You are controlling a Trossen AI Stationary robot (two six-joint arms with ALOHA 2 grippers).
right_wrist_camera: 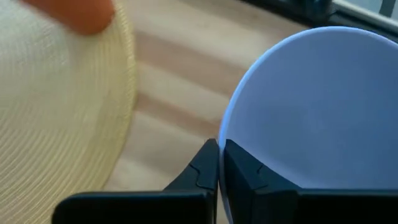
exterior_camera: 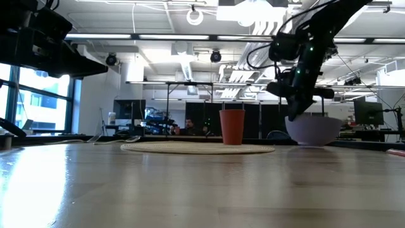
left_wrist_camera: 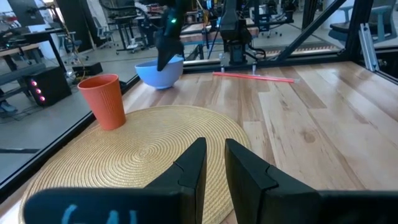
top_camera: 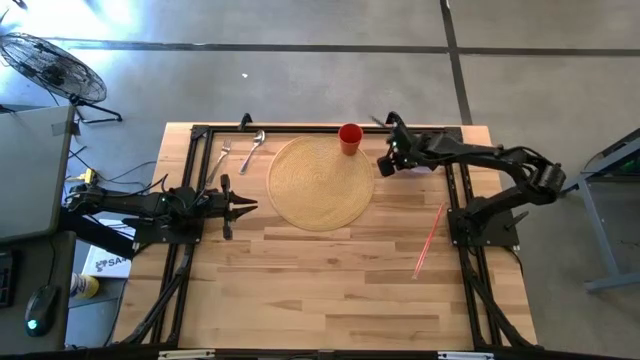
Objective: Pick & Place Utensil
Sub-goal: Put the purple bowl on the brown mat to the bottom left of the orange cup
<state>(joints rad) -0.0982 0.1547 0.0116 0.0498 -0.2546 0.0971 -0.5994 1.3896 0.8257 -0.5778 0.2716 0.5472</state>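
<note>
A fork (top_camera: 222, 156) and a spoon (top_camera: 252, 150) lie side by side on the wood near the table's far left corner, left of a round woven placemat (top_camera: 320, 182). My left gripper (top_camera: 248, 207) hovers at the mat's left edge, narrowly open (left_wrist_camera: 214, 152) and touching nothing. My right gripper (top_camera: 388, 160) is at the far side, right of the mat, shut on a pale blue bowl (right_wrist_camera: 311, 112). In the low view the bowl (exterior_camera: 314, 130) sits at about table height under the gripper (exterior_camera: 296, 114). My right gripper (right_wrist_camera: 222, 163) pinches the bowl's rim (right_wrist_camera: 225, 134) on the side facing the placemat, one finger inside the bowl and one outside. The fingers come from above, pointing down. The bowl stays upright; whether its base touches the table, I cannot tell.
A red cup (top_camera: 350, 138) stands on the mat's far edge, close to the bowl and my right gripper. A pink straw (top_camera: 430, 240) lies on the wood at the right. Black frame rails (top_camera: 300, 128) run along the far edge and both sides. Bare wood spreads across the near half.
</note>
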